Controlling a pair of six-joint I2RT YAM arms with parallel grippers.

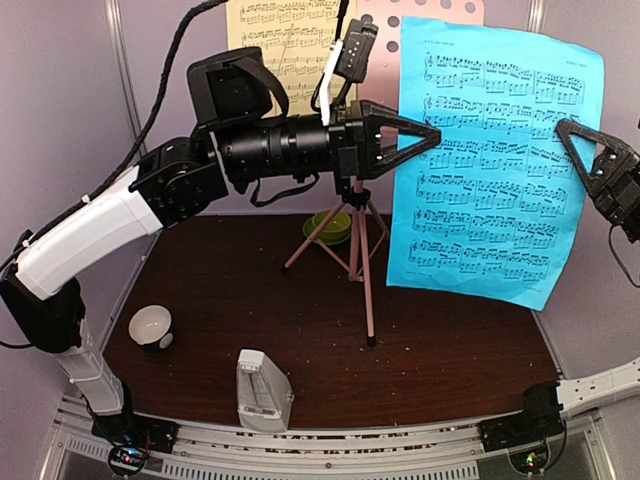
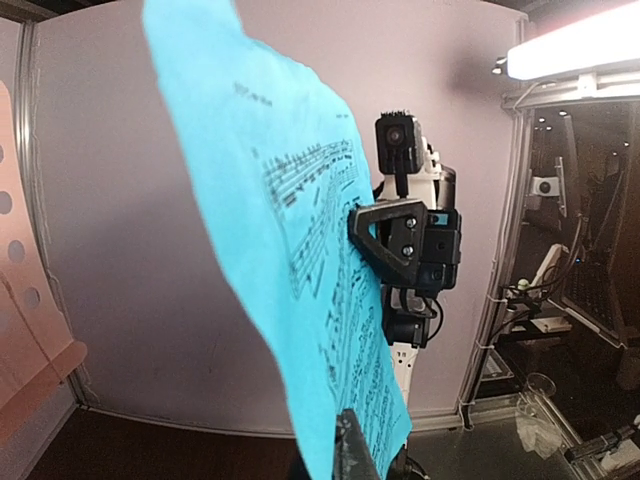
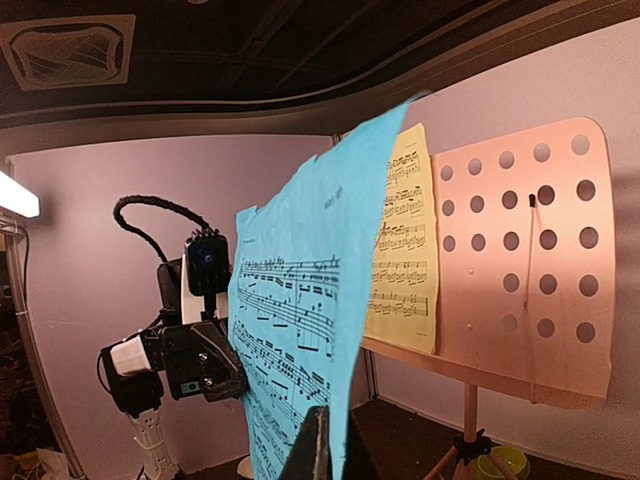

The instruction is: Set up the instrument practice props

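A blue sheet-music page point(image 1: 495, 160) hangs upright in the air in front of the pink music stand point(image 1: 430, 12). My left gripper point(image 1: 436, 134) is shut on its left edge and my right gripper point(image 1: 562, 130) is shut on its right edge. In the left wrist view the blue page point(image 2: 300, 250) runs down into my left gripper point(image 2: 345, 442). The right wrist view shows the page point(image 3: 300, 300) pinched in my right gripper point(image 3: 330, 445). A yellow page point(image 1: 285, 40) rests on the stand's panel point(image 3: 530, 260). The white-grey metronome point(image 1: 262, 392) stands near the front edge.
The stand's tripod legs point(image 1: 355, 250) spread over the middle of the dark table. A green bowl point(image 1: 330, 228) sits behind them. A small white-and-black bowl point(image 1: 152, 327) lies at the front left. Purple walls close in the back and sides.
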